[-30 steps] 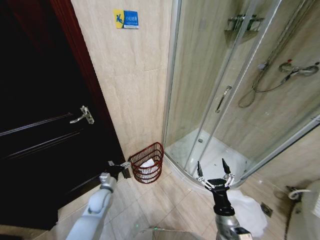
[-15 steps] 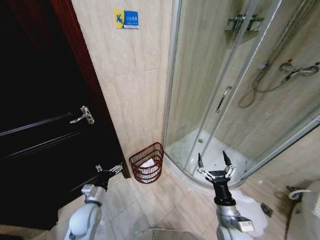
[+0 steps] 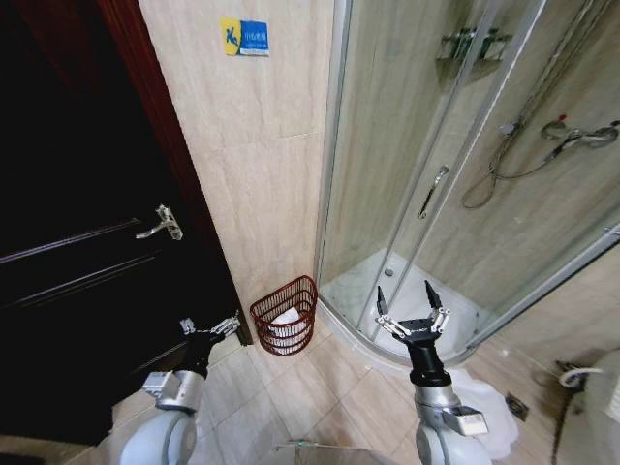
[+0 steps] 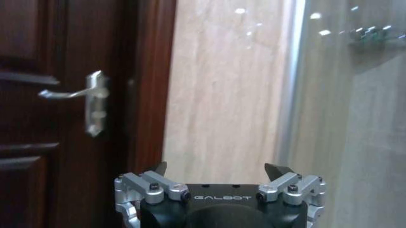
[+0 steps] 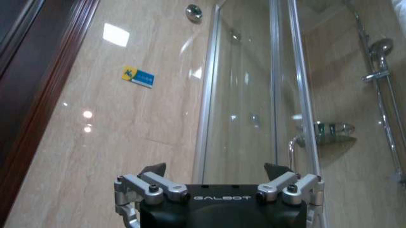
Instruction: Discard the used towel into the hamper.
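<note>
The hamper stands low in the middle of the head view, on the tiled floor against the beige wall, tucked between the dark wooden door on the left and the curved base of the glass shower enclosure on the right. Something white lies inside it, showing through the lattice and at the open top; judging by the task, that is likely the used towel (though from this height its fabric cannot be made out for certain). The left gripper sits at lower left of the head view, near the door's edge and a little to the left of the hamper, with its fingers spread apart and nothing between them; the left wrist view confirms the empty gap, with only the door handle and wall beyond. The right gripper is at lower centre-right, raised in front of the shower base, its fingers likewise splayed wide and holding nothing. A second white mass lies on the floor at lower right, partly hidden by the right arm; what it is cannot be told. With both claws empty and white cloth in the basket, the discarding looks done, or very nearly so.
</note>
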Motion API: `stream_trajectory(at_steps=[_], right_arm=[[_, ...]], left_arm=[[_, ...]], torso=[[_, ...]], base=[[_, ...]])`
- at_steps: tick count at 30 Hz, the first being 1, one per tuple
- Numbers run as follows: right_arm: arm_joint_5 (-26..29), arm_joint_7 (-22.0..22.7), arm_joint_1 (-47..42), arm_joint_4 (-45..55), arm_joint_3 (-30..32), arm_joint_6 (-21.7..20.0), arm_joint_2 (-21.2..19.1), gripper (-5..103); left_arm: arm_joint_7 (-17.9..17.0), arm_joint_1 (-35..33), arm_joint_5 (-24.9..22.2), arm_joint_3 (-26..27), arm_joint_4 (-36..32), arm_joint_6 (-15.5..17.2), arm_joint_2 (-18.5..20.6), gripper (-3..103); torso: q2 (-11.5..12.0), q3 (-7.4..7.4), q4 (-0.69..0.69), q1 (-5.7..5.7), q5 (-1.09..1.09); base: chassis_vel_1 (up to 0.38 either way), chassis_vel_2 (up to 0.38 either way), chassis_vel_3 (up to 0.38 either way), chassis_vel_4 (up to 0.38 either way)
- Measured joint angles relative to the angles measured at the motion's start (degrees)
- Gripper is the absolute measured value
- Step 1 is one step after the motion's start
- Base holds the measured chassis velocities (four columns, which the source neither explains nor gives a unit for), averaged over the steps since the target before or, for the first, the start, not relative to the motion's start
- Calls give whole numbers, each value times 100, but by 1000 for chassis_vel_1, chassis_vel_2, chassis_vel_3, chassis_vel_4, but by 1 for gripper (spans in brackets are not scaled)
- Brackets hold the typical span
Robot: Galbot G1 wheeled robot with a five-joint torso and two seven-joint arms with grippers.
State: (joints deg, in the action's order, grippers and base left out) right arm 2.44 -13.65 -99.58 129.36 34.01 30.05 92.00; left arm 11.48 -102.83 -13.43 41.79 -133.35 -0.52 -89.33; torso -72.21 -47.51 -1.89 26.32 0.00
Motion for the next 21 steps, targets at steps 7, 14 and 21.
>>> stream_trajectory(at_steps=[7,14,21], right_arm=[[82,11,-1,144,71,-60,-64,100],[185,38,7,164,135,-77,-100,100],[260,92,1,146,182,-45,-83,100]], left_arm=[[10,-133,302,-404,-168,-49,223,100],[3,-116,497,-537,-97,-54,282,100],[14,-111,518,-537,-80,-54,274,100]], torso=[[0,0,0,0,0],[0,0,0,0,0],[1,0,0,0,0]], base=[[0,0,0,0],[0,0,0,0],[0,0,0,0]])
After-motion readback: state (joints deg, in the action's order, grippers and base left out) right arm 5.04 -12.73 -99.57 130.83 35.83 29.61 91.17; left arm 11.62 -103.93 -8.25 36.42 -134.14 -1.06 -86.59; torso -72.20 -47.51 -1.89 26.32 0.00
